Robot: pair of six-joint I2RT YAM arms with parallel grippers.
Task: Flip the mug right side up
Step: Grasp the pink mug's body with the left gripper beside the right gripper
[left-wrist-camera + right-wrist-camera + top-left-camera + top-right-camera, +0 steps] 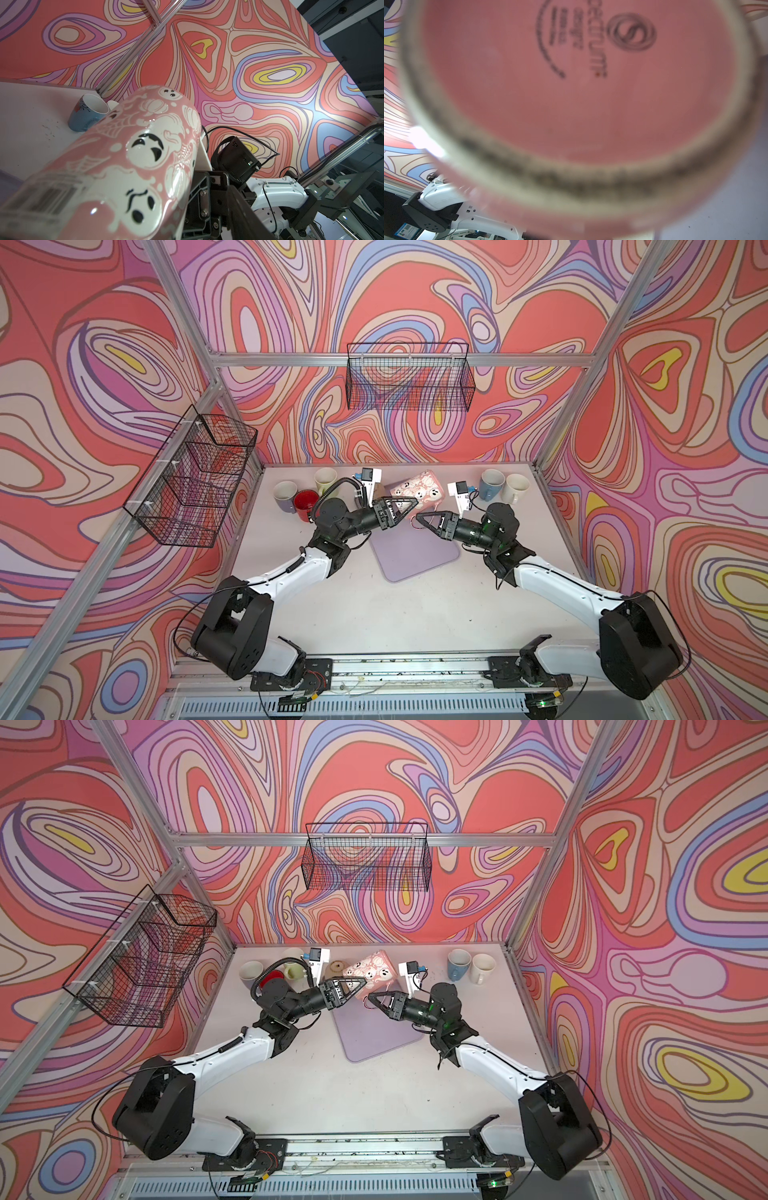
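Mug (415, 489) is held tilted above the lilac mat (415, 560), handle clenched in the right jaws. Left jaws' state cannot be told. Turn judged partly done; uprighting and setting down remain

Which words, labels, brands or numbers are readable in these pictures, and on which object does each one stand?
"pectrum", first letter cut off, beside a swirl logo: underside of the pink ghost mug.
small print beside it: too blurred to read.
barcode label on the mug's side: too blurred.
blue sticker in the background: too small.
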